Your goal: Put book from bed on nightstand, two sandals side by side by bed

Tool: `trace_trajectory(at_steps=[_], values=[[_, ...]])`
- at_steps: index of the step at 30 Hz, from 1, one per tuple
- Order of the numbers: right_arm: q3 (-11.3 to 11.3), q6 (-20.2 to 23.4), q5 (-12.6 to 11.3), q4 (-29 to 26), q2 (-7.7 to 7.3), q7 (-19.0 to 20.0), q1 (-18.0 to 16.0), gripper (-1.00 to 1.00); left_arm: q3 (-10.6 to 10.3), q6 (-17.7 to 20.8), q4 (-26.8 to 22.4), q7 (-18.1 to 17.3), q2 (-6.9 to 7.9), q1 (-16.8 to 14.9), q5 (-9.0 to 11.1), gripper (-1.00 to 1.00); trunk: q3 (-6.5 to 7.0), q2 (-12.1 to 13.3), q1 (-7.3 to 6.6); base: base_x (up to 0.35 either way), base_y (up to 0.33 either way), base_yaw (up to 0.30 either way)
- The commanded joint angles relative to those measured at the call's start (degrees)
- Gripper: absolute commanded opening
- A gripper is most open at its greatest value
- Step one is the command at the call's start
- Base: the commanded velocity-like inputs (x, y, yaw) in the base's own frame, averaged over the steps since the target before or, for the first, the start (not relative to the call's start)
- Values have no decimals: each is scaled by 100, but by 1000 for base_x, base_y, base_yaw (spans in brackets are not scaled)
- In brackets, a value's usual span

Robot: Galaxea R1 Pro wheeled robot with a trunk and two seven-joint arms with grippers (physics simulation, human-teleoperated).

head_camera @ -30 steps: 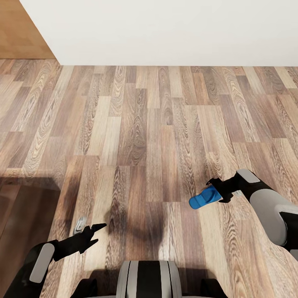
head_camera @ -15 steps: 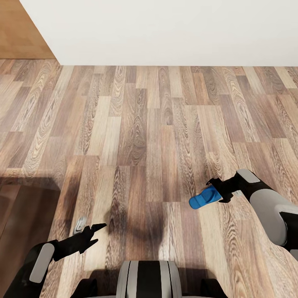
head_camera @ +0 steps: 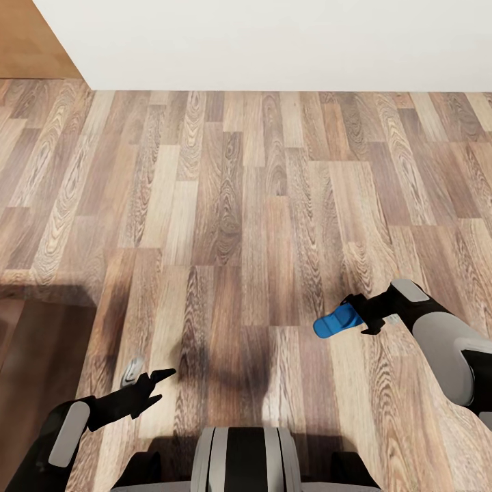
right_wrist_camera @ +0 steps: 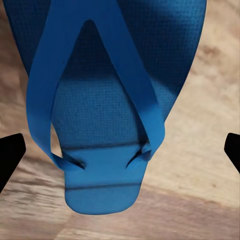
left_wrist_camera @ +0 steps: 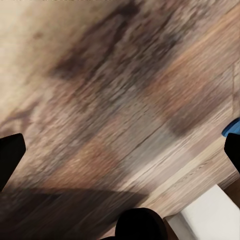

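Head view, looking down over both arms: one blue sandal (head_camera: 335, 321) is lying under the open, empty right gripper (head_camera: 357, 316), which is sitting at the right, above the wood-plank floor (head_camera: 246, 225). The black fingers are spread apart above the sandal at one end, and the rest of it is sticking out to the left, on the floor. In the right wrist view the sandal (right_wrist_camera: 107, 100) is showing its strap side, the thong straps running in a V across the textured sole; the two fingertips (right_wrist_camera: 11, 152) are appearing at either edge of the picture.

The left gripper (head_camera: 156, 385) is hanging at the near left, holding nothing, its two fingers spread apart and pointing right. Just beyond it a small grey object (head_camera: 132, 371) is lying on the boards; what it is cannot be told. A white wall (head_camera: 273, 41) is closing the far side of the floor, with a light-brown wooden panel (head_camera: 31, 37) at the far left.
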Motion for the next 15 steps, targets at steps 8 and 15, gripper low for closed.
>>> trace_trajectory(at_steps=[8,15], values=[[-36,7,-26,-24,2,-56,0,100,13,27,-3,-46,-1,-3,-40,100,-3,-1,-1,0,0,0],[-36,6,-26,-42,4,-61,0,100,13,27,-1,-44,-2,-3,-40,100,-3,-1,-1,0,0,0]])
